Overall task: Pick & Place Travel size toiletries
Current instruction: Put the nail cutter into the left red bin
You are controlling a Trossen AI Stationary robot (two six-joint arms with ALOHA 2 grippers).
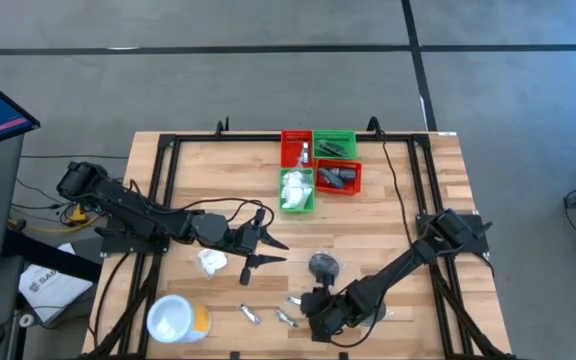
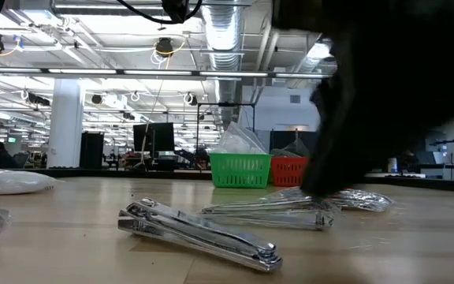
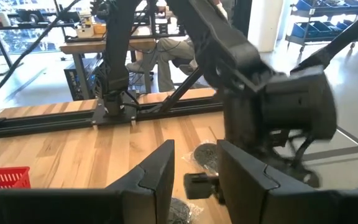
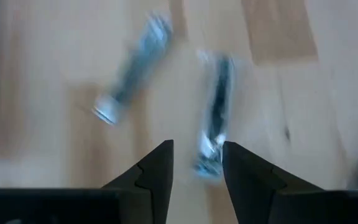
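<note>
Target item: wrapped silver nail clipper (image 4: 215,118) lying flat on the table (image 1: 388,210), front edge, to the right of two similar ones.
Right gripper (image 4: 197,163): fingers apart, empty, just above it.
Left gripper (image 1: 268,246): fingers apart, idle mid-table.
Risk: thin, slick wrap; fingers may skid or catch a neighbouring clipper (image 4: 132,65).

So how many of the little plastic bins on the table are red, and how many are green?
Red plastic bins: 2
Green plastic bins: 2
Total: 4
</note>
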